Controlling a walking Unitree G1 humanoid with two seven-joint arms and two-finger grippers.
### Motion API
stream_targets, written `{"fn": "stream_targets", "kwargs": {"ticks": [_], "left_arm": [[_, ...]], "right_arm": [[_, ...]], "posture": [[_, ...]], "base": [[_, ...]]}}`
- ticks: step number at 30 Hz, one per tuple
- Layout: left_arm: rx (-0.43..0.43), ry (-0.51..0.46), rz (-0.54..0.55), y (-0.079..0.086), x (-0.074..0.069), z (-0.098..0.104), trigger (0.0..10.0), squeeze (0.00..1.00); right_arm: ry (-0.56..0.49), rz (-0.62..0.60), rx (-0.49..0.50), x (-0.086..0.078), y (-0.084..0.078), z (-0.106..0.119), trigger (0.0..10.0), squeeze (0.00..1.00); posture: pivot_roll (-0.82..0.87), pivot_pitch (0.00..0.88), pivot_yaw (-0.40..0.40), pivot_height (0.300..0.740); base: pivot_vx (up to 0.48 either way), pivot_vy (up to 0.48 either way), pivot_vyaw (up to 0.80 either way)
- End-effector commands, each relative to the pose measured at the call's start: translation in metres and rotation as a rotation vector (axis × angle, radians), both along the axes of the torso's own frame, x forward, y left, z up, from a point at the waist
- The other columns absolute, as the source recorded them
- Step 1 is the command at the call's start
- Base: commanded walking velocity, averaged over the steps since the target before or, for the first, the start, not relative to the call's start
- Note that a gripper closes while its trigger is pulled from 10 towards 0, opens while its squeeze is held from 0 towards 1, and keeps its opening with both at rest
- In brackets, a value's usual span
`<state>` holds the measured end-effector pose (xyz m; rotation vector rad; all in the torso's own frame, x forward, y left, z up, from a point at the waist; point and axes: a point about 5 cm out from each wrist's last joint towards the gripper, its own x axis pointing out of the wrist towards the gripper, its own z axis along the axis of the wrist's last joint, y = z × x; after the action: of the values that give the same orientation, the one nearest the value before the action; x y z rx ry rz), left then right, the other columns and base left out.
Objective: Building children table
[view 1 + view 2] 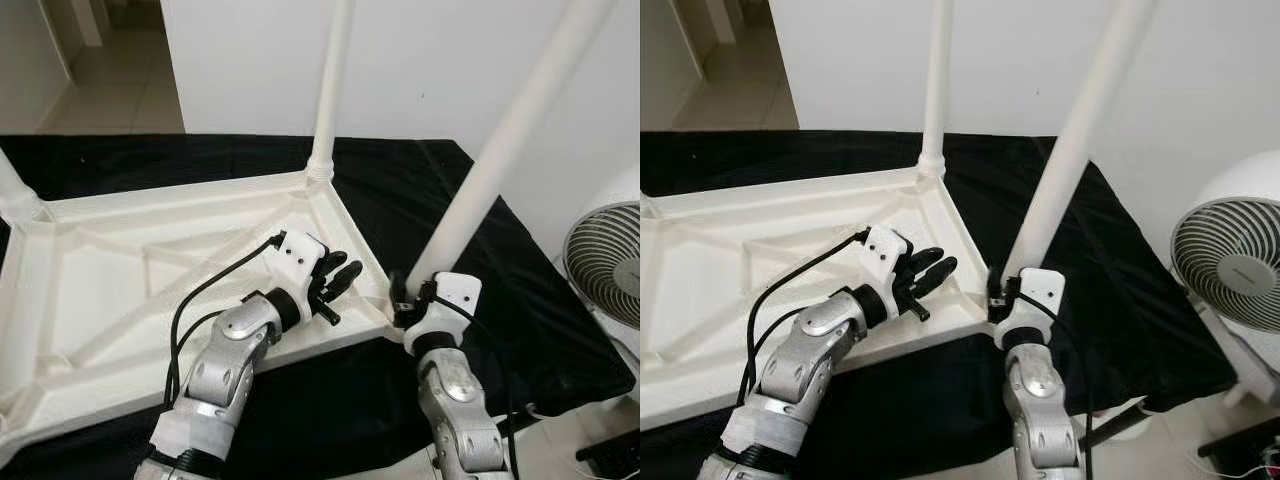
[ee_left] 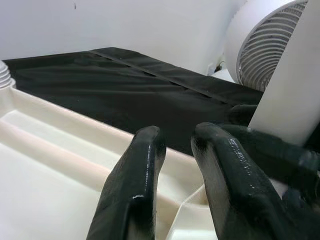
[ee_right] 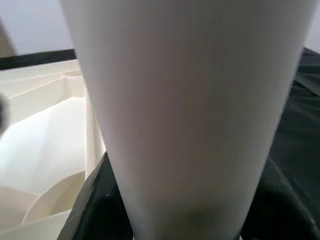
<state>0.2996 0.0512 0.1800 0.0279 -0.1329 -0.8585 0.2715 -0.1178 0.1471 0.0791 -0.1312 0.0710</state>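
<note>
right hand (image 1: pixel 410 300) clamped on near leg (image 1: pixel 500 150) base, seating it in corner socket | left hand (image 1: pixel 335 285) fingers slightly apart, hovering over upturned tabletop (image 1: pixel 90 270)

Inverted tabletop, leg fitting at near-right corner

You see the right gripper (image 1: pixel 408 300) clamped on the base of the tilted white leg (image 1: pixel 495 155); the left gripper (image 1: pixel 335 290) hovers with fingers apart over the upturned tabletop (image 1: pixel 90 270) on black cloth (image 1: pixel 420 190).
</note>
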Motion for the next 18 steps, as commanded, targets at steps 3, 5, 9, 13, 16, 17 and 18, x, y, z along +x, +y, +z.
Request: {"fn": "stream_targets", "kwargs": {"ticks": [3, 5, 9, 13, 16, 17, 18], "left_arm": [[-0.003, -0.023, 0.063, 0.001, 0.002, 0.004, 10.0, 0.00], [-0.003, -0.024, 0.064, 0.001, 0.002, 0.004, 10.0, 0.00], [0.002, -0.024, 0.058, 0.002, 0.002, 0.003, 10.0, 0.00], [0.012, -0.024, 0.045, 0.003, 0.003, 0.003, 10.0, 0.00], [0.013, -0.023, 0.042, 0.004, 0.004, 0.003, 10.0, 0.00], [0.018, -0.023, 0.032, 0.003, 0.004, 0.002, 10.0, 0.00], [0.018, -0.023, 0.032, 0.003, 0.004, 0.002, 10.0, 0.00]], "right_arm": [[0.056, 0.112, 0.012, -0.004, 0.016, -0.008, 10.0, 0.00], [0.053, 0.093, 0.012, -0.004, 0.013, -0.008, 10.0, 0.00], [0.031, 0.046, 0.016, -0.002, 0.002, -0.004, 10.0, 1.00], [-0.028, 0.042, 0.045, 0.001, -0.016, 0.004, 10.0, 1.00], [-0.035, 0.080, 0.040, 0.002, -0.016, 0.005, 10.0, 0.20], [-0.033, 0.133, 0.047, 0.002, -0.018, 0.005, 10.0, 0.00], [-0.033, 0.133, 0.047, 0.002, -0.018, 0.005, 10.0, 0.00]], "posture": [[0.10, 0.118, -0.090, 0.740], [0.10, 0.118, -0.090, 0.740], [0.08, 0.116, -0.072, 0.740], [0.07, 0.109, -0.057, 0.740], [0.05, 0.102, -0.040, 0.740], [0.04, 0.096, -0.032, 0.740], [0.04, 0.096, -0.032, 0.740]], "base": [[0.000, 0.000, 0.00], [0.000, 0.000, 0.00], [0.000, 0.000, 0.00], [0.000, 0.000, 0.00], [0.000, 0.000, 0.00], [0.000, 0.000, 0.00], [0.000, 0.000, 0.00]]}}
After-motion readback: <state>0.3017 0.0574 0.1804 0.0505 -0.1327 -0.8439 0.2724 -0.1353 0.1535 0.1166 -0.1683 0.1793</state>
